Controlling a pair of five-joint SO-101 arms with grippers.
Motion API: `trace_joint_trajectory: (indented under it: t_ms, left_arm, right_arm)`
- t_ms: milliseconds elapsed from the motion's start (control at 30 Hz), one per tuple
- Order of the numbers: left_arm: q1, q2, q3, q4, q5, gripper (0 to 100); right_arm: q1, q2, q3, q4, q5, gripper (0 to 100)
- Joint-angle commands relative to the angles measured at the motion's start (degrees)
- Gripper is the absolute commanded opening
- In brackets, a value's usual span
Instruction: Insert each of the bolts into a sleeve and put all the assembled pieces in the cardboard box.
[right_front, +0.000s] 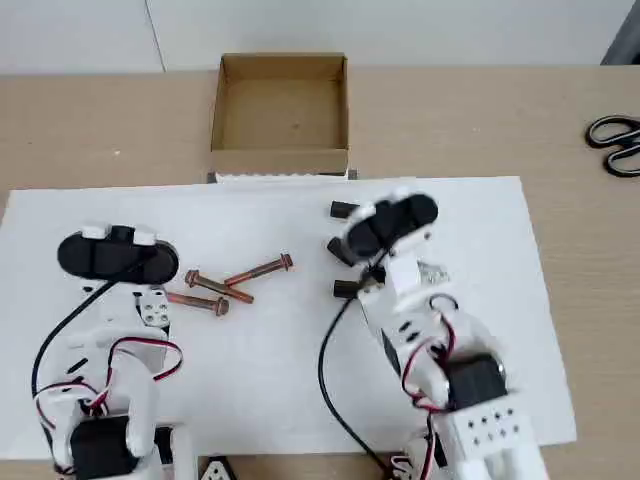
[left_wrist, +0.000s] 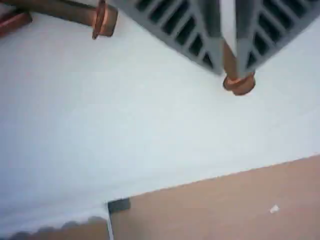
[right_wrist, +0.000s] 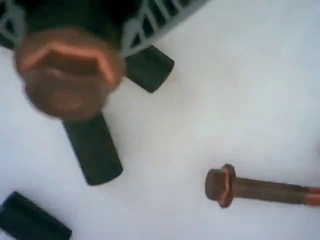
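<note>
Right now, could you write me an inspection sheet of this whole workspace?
Surface: wooden table with a white paper sheet on it.
Job's things: cardboard box empty; three loose bolts on the sheet; three black sleeves beside the right arm.
Clutter: scissors at the table's far right edge.
Tools: left tool empty; right tool shut on a fourth bolt.
Cables: black cable trails from the right arm; red and white wires loop on the left arm.
Surroundings: pale wall behind the table.

One bolt (right_wrist: 67, 75) is a close blur, its shank hidden. Another bolt (left_wrist: 239, 83) loses its shank under the left gripper (left_wrist: 230, 70), and the scissors (right_front: 615, 143) run off the edge.
</note>
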Motion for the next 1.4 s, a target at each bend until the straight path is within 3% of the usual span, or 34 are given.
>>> trace_joint_trajectory:
  t_ms: [0, 367, 533, 900, 1033, 1367]
  left_arm:
    - [-0.44, -0.26, 1.80, 0.26, -0.62, 1]
    - [-0.44, -0.26, 9.98, 0.09, -0.97, 1]
    - [-0.53, -0.26, 11.91, 0.26, -0.97, 1]
    - [-0.44, -0.26, 11.91, 0.26, -0.70, 1]
    - [-0.35, -0.26, 11.91, 0.26, -0.70, 1]
    - [-0.53, -0.62, 13.05, 1.05, -0.70, 1]
  right_arm:
    - [0.57, 12.79, -16.62, 4.35, -0.62, 0.4]
    - [1.10, 56.66, -62.42, 26.42, -0.18, 0.7]
    - [0.40, 70.11, -77.71, 37.67, -0.62, 0.4]
    - [0.13, 73.01, -82.37, 37.14, 2.46, 0.4]
    - [0.22, 75.38, -86.15, 31.34, 3.08, 0.5]
    - [0.22, 98.24, -111.21, 26.95, 9.05, 0.7]
